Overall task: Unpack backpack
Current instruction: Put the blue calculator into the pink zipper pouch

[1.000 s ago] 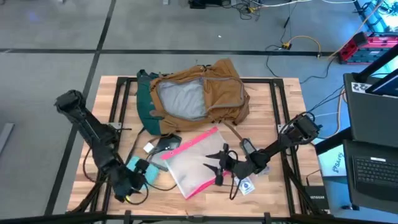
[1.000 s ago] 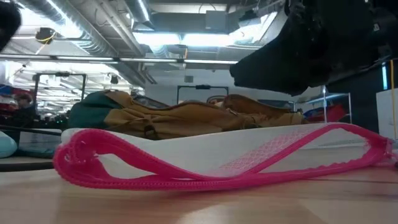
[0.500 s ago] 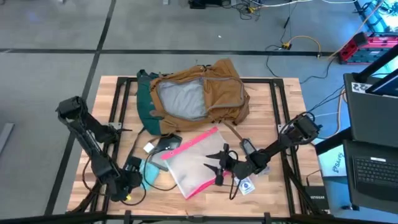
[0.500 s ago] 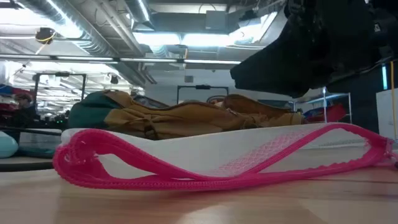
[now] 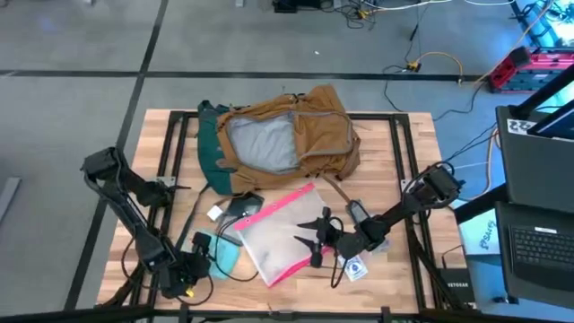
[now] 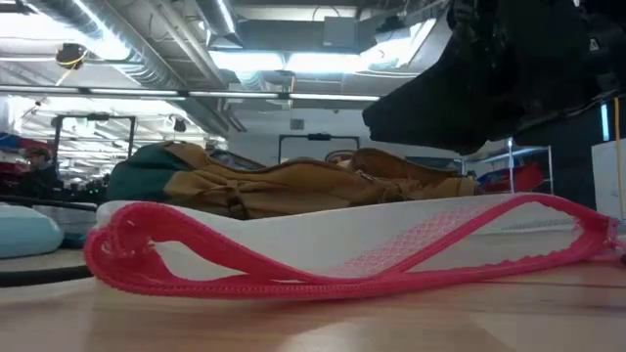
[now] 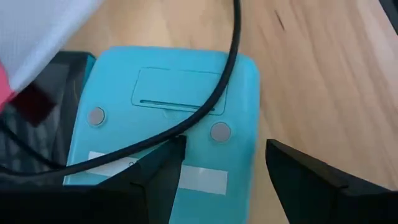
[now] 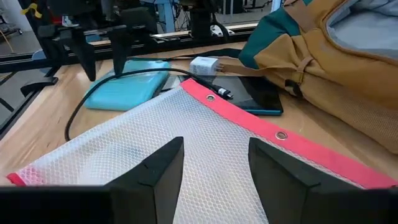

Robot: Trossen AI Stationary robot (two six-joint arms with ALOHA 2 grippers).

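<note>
The tan backpack [image 5: 287,135] lies flat at the table's far middle, unzipped, its grey lining facing up; it also shows as the backpack [image 8: 336,56]. In front of it lies a clear mesh pouch [image 5: 278,235] with pink edges. My right gripper [image 5: 309,238] hangs open a little above the pouch [image 8: 186,149], clear of it in the low view. My left gripper [image 5: 190,267] stands open near the front left. Its fingers are over the near end of a light-blue device [image 7: 168,106], which has a black cable [image 7: 217,93] across it.
A black tablet [image 8: 249,93] and a white charger [image 8: 204,64] lie between backpack and pouch. A small tag [image 5: 354,267] and a dark item [image 5: 354,211] lie right of the pouch. A laptop [image 5: 538,238] sits off the table's right side.
My left arm has drawn back toward the table's near edge, away from the light-blue device. More of the device now shows in the high and low views. The right arm, the pouch and the backpack have stayed put.
</note>
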